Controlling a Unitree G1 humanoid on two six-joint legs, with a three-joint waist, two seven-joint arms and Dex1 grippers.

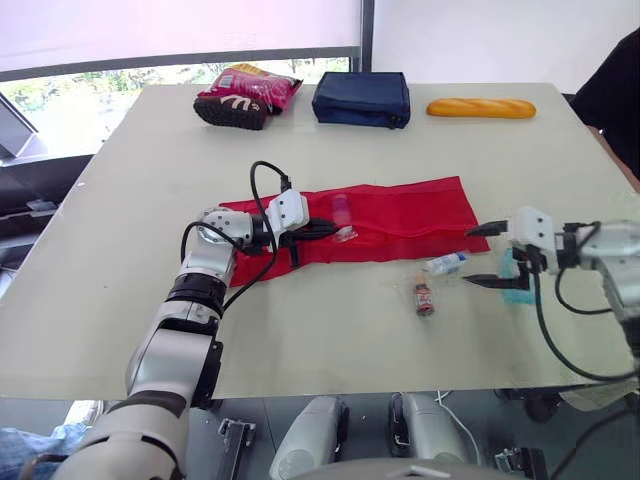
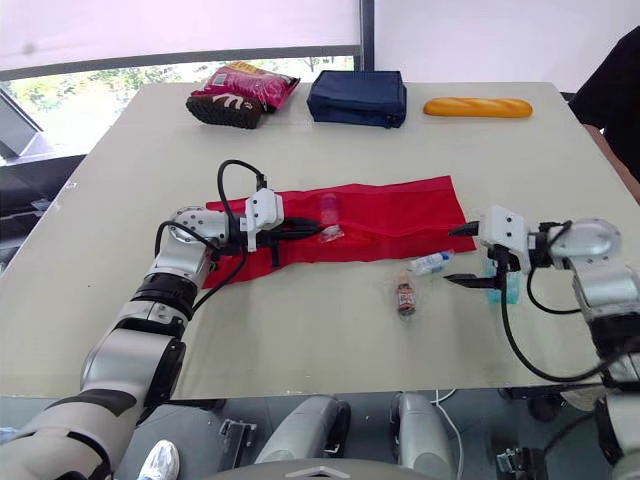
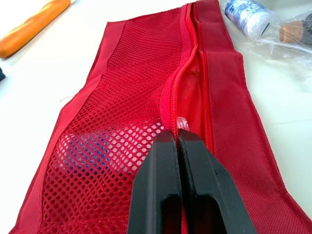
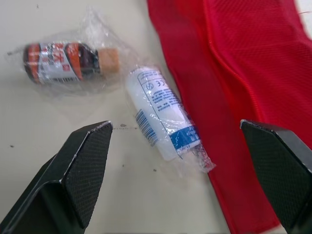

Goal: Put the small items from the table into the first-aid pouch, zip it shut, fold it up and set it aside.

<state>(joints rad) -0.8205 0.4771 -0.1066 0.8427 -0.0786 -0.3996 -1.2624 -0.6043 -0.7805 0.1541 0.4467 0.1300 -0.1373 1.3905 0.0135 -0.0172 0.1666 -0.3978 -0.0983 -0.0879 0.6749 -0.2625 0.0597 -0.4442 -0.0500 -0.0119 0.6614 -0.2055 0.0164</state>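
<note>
The red first-aid pouch (image 1: 400,215) lies spread flat mid-table, its zipper (image 3: 187,63) partly undone. My left gripper (image 3: 176,139) is shut on the zippered edge of the mesh at the pouch's left part. A bluish item (image 3: 90,151) shows through the mesh. Its clear wrapper end shows at the pouch's opening just past the left fingertips. In front of the pouch's right end lie a wrapped white roll (image 4: 161,114) and a brown bottle (image 4: 63,61). My right gripper (image 1: 470,256) is open, its fingers straddling the roll from the right. A teal item (image 1: 515,285) lies under the right gripper.
Along the far edge sit a dark shoe with a pink snack bag (image 1: 245,95), a navy bag (image 1: 362,98) and a baguette (image 1: 480,108). A person in dark clothing (image 1: 615,90) stands at the table's right side.
</note>
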